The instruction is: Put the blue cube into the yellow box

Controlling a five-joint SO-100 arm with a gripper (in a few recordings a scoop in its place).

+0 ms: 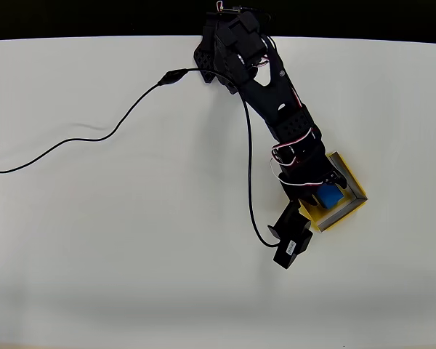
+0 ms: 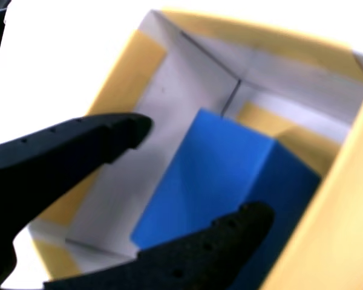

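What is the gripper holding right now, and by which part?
Nothing: the fingers stand apart from the blue cube, which sits inside the yellow box.

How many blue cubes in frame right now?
1. The blue cube sits inside the yellow box, between the open gripper fingers in the wrist view; overhead it shows under the arm. Another could be hidden beneath the arm.

The blue cube looks matt and smooth; the yellow box looks like folded paper; the gripper fingers are matt black plastic.
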